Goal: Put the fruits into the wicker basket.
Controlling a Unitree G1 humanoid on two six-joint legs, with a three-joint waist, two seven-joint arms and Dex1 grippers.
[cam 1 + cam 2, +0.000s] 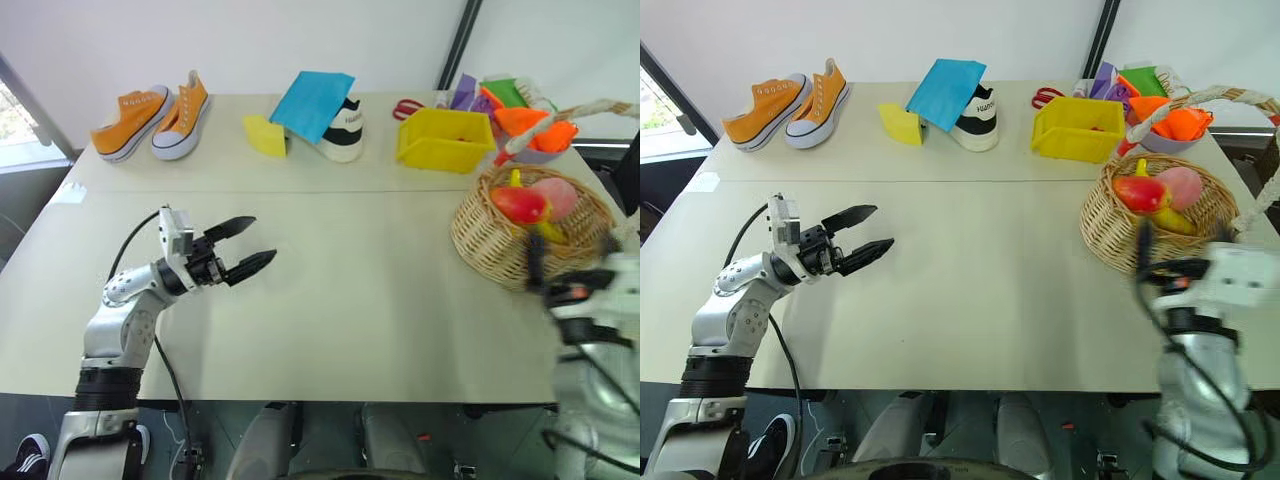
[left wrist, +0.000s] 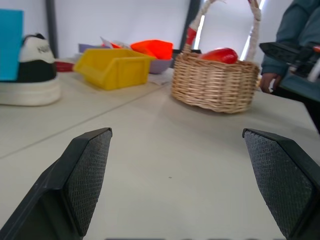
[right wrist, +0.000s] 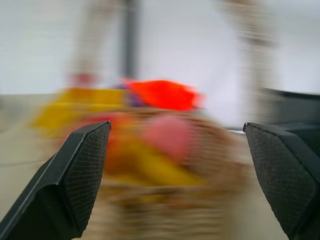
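The wicker basket stands at the table's right side, its cloth-wrapped handle arching over it. Inside lie a red-to-yellow mango and a pink peach, with yellow bananas beside them. My right gripper is open and empty just in front of the basket, with the fruits showing blurred between its fingers. My left gripper hovers open and empty over the table's left-middle, pointing toward the basket, where the mango peeks over the rim.
Along the far edge stand orange sneakers, a yellow wedge, a black-and-white shoe under a blue sheet, a yellow bin and a bowl of orange items. A person's sleeve shows behind the basket.
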